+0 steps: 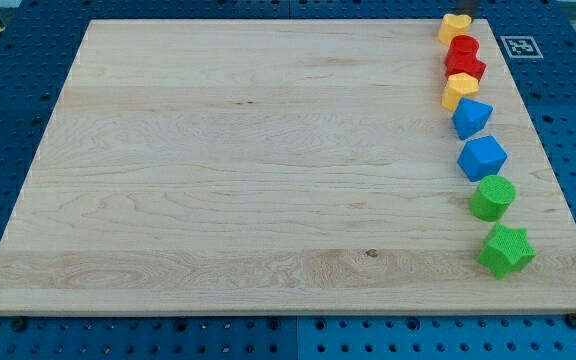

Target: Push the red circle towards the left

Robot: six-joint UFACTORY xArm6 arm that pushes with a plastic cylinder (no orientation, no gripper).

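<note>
Eight blocks sit in one column down the right edge of the bench; the rest of the wood, from frame left to past centre, holds nothing. Top to bottom: yellow heart, red circle, red star, yellow block (shape unclear, maybe hexagon), blue triangle, blue block (cube-ish), green circle, green star.

Red circle = our target, upper right of frame, wedged betw. yellow heart above and red star below, touching or nearly touching both.

Our tip: only a dark stub shows at the top edge, just right of the yellow heart, very near the red circle. No pincer on this rig, so no open/closed state to give.

Step, as we judge it: approach, push not begun. Next move needs the tip to drop to the circle's right side, then sweep left w/o dragging heart or star along. Tight gap, so neighbours likely get nudged.
</note>
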